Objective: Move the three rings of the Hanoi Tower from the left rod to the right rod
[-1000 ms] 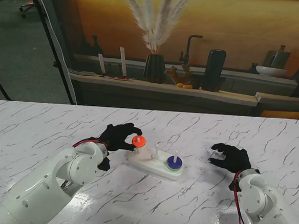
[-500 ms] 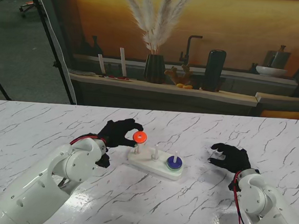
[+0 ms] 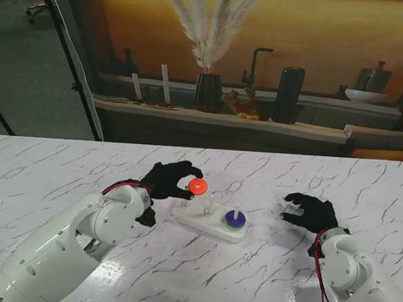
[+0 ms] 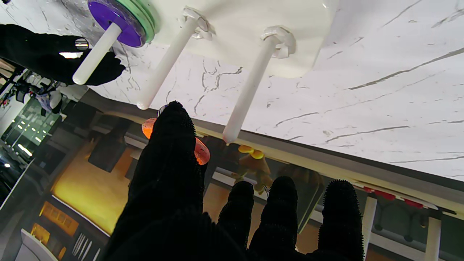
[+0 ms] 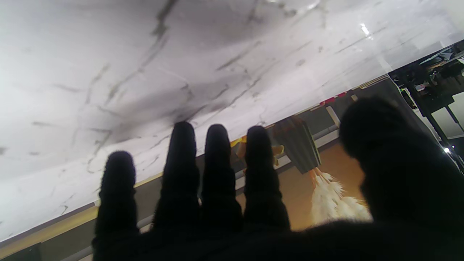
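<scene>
On the left, our left robot hand [image 3: 166, 182] pinches the orange ring [image 3: 197, 187] by its rim between thumb and forefinger, the disc held roughly level. We judge the ring light, rigid and smooth: plastic that will not bend but could slip if the pinch loosens, so the rim at two opposite points looks the right hold, leaving the centre hole free for a rod. The ring sits at about 3 o'clock from the hand, at its fingertips, in the air above the base [image 3: 207, 223] and clear of the left rod [image 3: 186, 203]. In the left wrist view the thumb [image 4: 170, 145] covers most of the ring [image 4: 201, 151].

Next come the bare middle rod [image 3: 210, 204] and then the right rod [image 3: 237, 211], which carries the purple ring [image 3: 234, 222] on a green ring [image 4: 145, 18].

Farthest right, our right robot hand [image 3: 311, 211] rests on the tabletop [image 3: 48, 168], fingers loosely spread and holding nothing, at about 3 o'clock from the base.
</scene>
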You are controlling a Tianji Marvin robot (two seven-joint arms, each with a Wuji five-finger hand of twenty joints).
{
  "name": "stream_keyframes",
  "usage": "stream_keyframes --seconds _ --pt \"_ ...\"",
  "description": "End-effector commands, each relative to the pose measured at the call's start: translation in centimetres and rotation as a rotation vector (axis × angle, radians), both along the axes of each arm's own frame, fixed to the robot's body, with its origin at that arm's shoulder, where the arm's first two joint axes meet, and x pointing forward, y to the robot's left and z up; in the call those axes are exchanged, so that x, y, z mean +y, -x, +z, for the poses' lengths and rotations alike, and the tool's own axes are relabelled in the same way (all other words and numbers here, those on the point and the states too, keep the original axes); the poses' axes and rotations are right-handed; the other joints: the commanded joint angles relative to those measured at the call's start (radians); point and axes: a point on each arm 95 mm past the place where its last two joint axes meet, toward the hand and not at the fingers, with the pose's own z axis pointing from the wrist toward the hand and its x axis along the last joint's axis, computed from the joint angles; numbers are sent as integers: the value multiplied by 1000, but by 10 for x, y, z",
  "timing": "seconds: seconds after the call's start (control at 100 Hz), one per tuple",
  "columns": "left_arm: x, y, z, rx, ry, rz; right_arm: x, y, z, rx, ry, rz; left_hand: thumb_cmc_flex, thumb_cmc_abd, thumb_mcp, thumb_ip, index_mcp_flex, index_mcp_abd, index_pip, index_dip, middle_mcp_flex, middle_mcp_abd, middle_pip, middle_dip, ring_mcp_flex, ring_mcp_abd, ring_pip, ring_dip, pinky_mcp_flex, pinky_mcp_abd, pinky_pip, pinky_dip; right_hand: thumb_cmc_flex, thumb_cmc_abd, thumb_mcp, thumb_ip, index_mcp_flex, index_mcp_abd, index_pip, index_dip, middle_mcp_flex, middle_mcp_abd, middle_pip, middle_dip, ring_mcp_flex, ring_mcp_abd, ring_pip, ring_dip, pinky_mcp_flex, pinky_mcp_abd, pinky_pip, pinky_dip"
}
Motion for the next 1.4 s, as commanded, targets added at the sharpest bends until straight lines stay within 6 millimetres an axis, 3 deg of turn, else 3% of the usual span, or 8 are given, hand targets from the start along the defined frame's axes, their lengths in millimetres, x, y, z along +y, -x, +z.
stream_keyframes --seconds 0.0,0.6,1.39 --pt "-10 3 0 13 16 -36 4 7 -10 25 -8 2 68 57 43 6 50 -10 39 38 18 8 -1 6 11 15 9 10 -6 45 32 -9 10 -14 15 32 21 11 15 12 15 0 17 3 19 44 27 9 -12 98 21 4" --pt "-45 2 6 31 61 -120 3 9 -11 28 -13 -4 71 53 44 6 57 -12 40 35 22 6 0 7 14 13 10 11 -3 46 32 -9 11 -16 16 32 22 8 16 12 15 0 17 3 19 43 27 9 -13 98 21 4" --pt "-70 5 -1 77 84 -169 2 11 -13 36 -11 -10 73 48 44 6 61 -7 50 37 21 5 1 8 13 14 9 11 -4 43 31 -9 12 -16 17 32 22 9 17 12 15 0 17 3 18 44 27 9 -12 99 21 4"
